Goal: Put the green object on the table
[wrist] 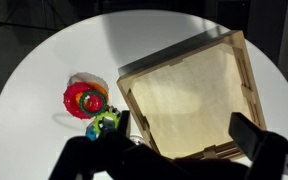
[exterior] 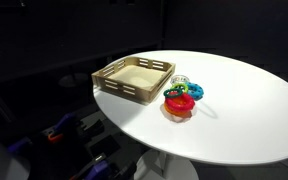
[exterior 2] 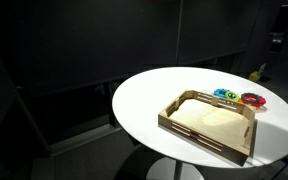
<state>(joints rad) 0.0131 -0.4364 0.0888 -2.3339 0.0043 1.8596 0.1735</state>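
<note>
Toys clustered beside the tray, arm high above

In both exterior views the green object sits on top of the red toy, outside the tray. In the wrist view the fingers hang spread and empty, far overhead.

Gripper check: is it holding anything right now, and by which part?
Nothing is held. In the wrist view the gripper is open over the tray; the green object lies on the red toy.
</note>
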